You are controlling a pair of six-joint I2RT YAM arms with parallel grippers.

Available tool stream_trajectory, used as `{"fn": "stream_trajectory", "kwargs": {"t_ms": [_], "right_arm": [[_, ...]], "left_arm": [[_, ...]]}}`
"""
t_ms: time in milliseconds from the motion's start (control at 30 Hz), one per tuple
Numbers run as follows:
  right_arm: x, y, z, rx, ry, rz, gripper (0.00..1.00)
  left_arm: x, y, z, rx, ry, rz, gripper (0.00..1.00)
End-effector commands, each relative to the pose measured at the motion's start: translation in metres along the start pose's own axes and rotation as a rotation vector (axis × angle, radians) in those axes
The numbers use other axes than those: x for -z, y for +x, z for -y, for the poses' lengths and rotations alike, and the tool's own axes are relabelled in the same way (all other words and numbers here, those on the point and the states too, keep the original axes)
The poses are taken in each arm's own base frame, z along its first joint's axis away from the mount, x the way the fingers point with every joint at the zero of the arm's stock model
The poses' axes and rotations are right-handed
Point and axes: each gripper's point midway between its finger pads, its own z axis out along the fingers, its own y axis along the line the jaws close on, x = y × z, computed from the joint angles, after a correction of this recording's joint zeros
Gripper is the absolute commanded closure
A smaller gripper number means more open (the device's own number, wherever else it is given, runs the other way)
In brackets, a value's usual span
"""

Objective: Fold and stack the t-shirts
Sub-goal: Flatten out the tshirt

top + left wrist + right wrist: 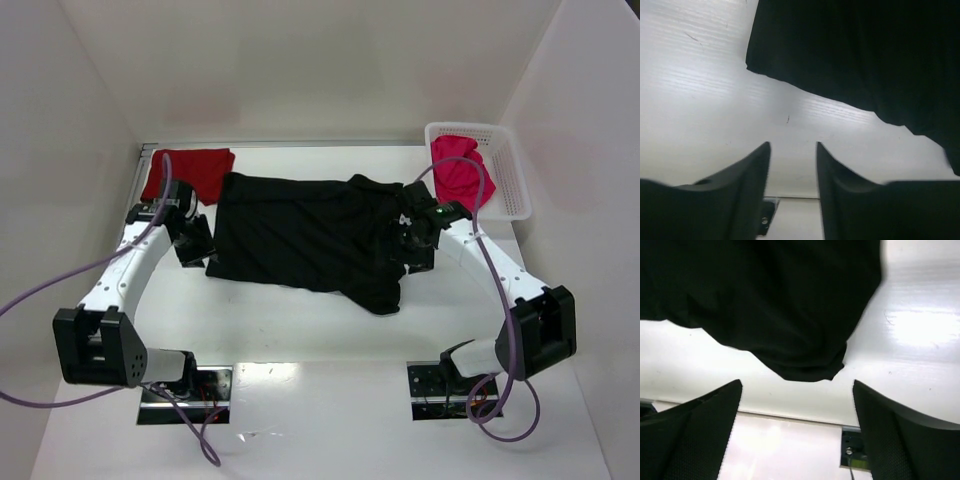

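Observation:
The black t-shirt (310, 235) lies spread across the middle of the table, with a sleeve hanging toward the near side. A dark red t-shirt (190, 170) sits folded at the back left. The pink-red t-shirt (458, 165) lies in the basket. My left gripper (195, 240) hovers at the black shirt's left edge, jaws apart and empty (792, 147), the cloth (850, 50) ahead of it. My right gripper (418, 240) is at the shirt's right side, jaws wide and empty (797, 385); the black sleeve (805, 360) lies just beyond them.
A white mesh basket (500, 170) stands at the back right. White walls enclose the table on three sides. Purple cables loop off both arms near the front, and the arm bases sit on the near edge.

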Motion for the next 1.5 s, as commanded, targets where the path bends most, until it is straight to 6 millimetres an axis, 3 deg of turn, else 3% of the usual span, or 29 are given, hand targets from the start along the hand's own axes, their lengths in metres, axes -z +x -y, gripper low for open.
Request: {"fn": "stream_trajectory", "kwargs": {"t_ms": [0, 67, 233, 267, 400, 533, 700, 933, 1067, 1133, 1267, 1300, 1367, 1467], "right_arm": [[0.018, -0.030, -0.020, 0.008, -0.079, 0.103, 0.01], [0.025, -0.053, -0.036, 0.015, -0.139, 0.182, 0.00], [0.011, -0.088, -0.054, 0.024, -0.189, 0.249, 0.00], [0.006, -0.092, -0.052, 0.032, -0.174, 0.260, 0.00], [0.001, -0.122, -0.051, 0.053, -0.139, 0.328, 0.00], [0.000, -0.144, -0.052, 0.049, -0.123, 0.376, 0.00], [0.000, -0.151, -0.053, 0.054, -0.134, 0.393, 0.00], [-0.004, -0.150, -0.053, 0.064, -0.136, 0.380, 0.00], [-0.004, -0.150, -0.053, 0.064, -0.136, 0.380, 0.00], [-0.002, -0.150, -0.053, 0.064, -0.136, 0.380, 0.00], [-0.005, -0.150, -0.053, 0.064, -0.132, 0.371, 0.00], [-0.003, -0.152, -0.054, 0.064, -0.136, 0.379, 0.00], [-0.003, -0.152, -0.054, 0.064, -0.136, 0.380, 0.00], [-0.003, -0.152, -0.054, 0.064, -0.136, 0.380, 0.00]], "left_arm": [[-0.017, -0.015, 0.012, -0.011, 0.013, 0.013, 0.45], [-0.027, -0.023, 0.013, -0.019, -0.005, 0.019, 0.34], [-0.052, -0.054, 0.019, -0.046, -0.022, 0.067, 0.21], [-0.057, -0.061, 0.019, -0.057, -0.027, 0.080, 0.21], [-0.094, -0.056, 0.006, -0.055, -0.108, 0.008, 0.19], [-0.107, -0.040, -0.002, -0.055, -0.130, -0.041, 0.33], [-0.109, -0.035, -0.007, -0.047, -0.147, -0.040, 0.33], [-0.107, -0.017, -0.023, -0.021, -0.208, -0.063, 0.16], [-0.113, -0.010, -0.026, 0.004, -0.217, -0.077, 0.16], [-0.117, -0.006, -0.026, 0.005, -0.210, -0.091, 0.21], [-0.123, 0.000, -0.027, 0.006, -0.205, -0.105, 0.54], [-0.123, 0.000, -0.027, 0.006, -0.205, -0.105, 0.67], [-0.123, 0.006, -0.028, 0.019, -0.206, -0.126, 0.85], [-0.112, 0.008, -0.028, 0.018, -0.214, -0.141, 1.00]]}}
